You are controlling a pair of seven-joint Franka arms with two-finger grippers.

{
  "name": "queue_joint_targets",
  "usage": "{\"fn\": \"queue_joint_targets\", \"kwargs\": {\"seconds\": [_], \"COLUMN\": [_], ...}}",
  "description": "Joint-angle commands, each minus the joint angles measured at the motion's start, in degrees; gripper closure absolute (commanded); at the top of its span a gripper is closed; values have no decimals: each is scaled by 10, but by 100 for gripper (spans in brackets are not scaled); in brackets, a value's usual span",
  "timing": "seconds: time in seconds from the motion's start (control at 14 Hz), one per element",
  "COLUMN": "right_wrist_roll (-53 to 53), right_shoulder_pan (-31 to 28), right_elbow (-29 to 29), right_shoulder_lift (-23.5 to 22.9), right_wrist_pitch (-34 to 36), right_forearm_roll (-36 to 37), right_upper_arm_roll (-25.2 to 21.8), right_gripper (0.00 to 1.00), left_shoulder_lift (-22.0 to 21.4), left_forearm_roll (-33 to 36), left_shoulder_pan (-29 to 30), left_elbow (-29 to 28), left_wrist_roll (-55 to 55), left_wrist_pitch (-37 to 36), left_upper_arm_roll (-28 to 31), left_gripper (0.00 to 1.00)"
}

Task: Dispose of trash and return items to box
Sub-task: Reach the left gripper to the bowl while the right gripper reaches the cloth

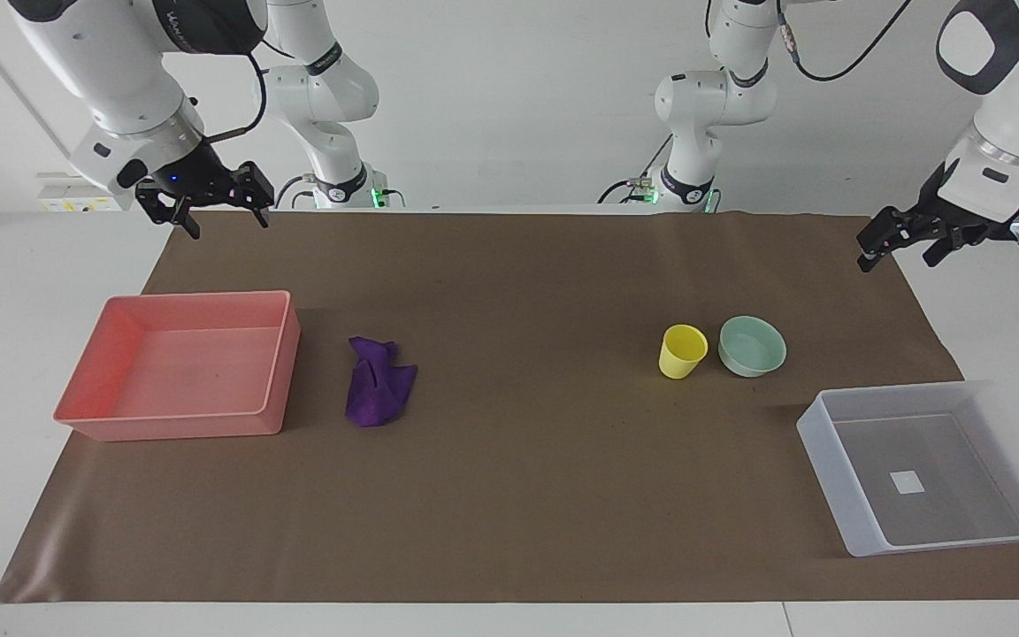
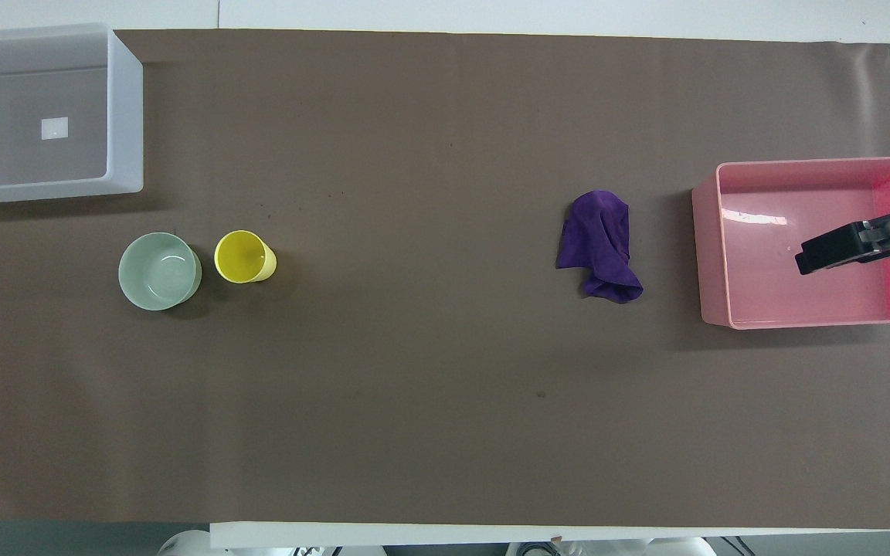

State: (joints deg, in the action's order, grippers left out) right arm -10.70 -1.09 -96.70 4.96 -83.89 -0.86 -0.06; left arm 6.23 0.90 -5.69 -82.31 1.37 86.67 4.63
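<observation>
Beside the salmon-pink rectangular tray point(image 1: 272, 372) lies the crumpled purple cloth wad point(image 1: 379, 384) — nearest the right gripper point(image 1: 222, 215), fingers apart, hanging empty above the tray; the left gripper point(image 1: 905, 249) waits, also spread.

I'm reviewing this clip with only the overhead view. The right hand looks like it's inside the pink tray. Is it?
Observer: No. The facing view shows the right hand raised well above the pink tray, touching nothing.
Operator: Is it carrying anything?
Observer: No, its fingers are spread open with nothing between them.
Operator: Of the left hand I see only a black tip by the box.
Observer: The left hand is also up in the air, open and empty, well above the box.
</observation>
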Motion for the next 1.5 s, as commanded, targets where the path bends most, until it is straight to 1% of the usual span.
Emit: {"fn": "queue_joint_targets", "kwargs": {"seconds": [0.0,0.14,0.21,0.29,0.36,0.43,0.5,0.57,0.64,0.71,0.79,0.86,0.93,1.0,1.14,1.21,1.29,1.36,1.43], "right_wrist_roll": [6,10,16,15,18,19,21,22,30,33,34,34,33,32,32,32,32,32,32], "right_shoulder_pan": [-1,0,0,4,20,32,42,61,72,89,108,115,119,119,119,121,123,123,123], "right_elbow": [-13,-14,-21,-42,-54,-59,-60,-63,-81,-115,-152,-172,-179,-180,-185,-190,-198,-202,-201], "right_shoulder_lift": [10,10,10,10,5,-9,-28,-46,-60,-67,-75,-94,-110,-128,-157,-179,-194,-202,-206], "right_wrist_pitch": [-11,-11,-22,-55,-79,-94,-116,-140,-174,-228,-292,-340,-368,-384,-419,-440,-469,-489,-492], "right_forearm_roll": [-7,-7,-8,-17,-28,-28,-29,-29,-29,-29,-29,-29,-29,-29,-29,-28,-28,-28,-28], "right_upper_arm_roll": [1,1,2,3,2,2,2,2,2,2,2,2,2,2,2,2,2,2,2], "right_gripper": [0,0,0,0,0,0,0,0,0,0,0,0,0,0,0,1,3,8,16], "left_shoulder_lift": [-2,-5,-7,-9,-10,-19,-47,-80,-124,-141,-131,-109,-96,-90,-90,-85,-74,-68,-67], "left_forearm_roll": [6,6,6,6,5,5,5,5,5,5,5,5,5,5,6,6,6,7,8], "left_shoulder_pan": [-5,-4,-3,-3,-3,-8,-14,-31,-51,-67,-77,-88,-102,-107,-100,-95,-73,-58,-47], "left_elbow": [7,-1,-2,-2,-7,-28,-83,-156,-267,-334,-350,-356,-370,-399,-450,-457,-457,-455,-457], "left_wrist_roll": [0,0,0,0,-1,-7,-15,-45,-125,-188,-219,-226,-234,-236,-224,-205,-186,-167,-148], "left_wrist_pitch": [-11,-10,-10,-11,-11,-8,10,65,196,278,300,307,323,361,419,437,448,453,459], "left_upper_arm_roll": [0,0,0,0,0,0,-3,-3,-4,-4,-4,-4,-4,-4,-3,-2,-1,-1,-1], "left_gripper": [0,0,0,0,0,0,0,0,0,0,0,0,0,0,0,0,0,0,0]}}
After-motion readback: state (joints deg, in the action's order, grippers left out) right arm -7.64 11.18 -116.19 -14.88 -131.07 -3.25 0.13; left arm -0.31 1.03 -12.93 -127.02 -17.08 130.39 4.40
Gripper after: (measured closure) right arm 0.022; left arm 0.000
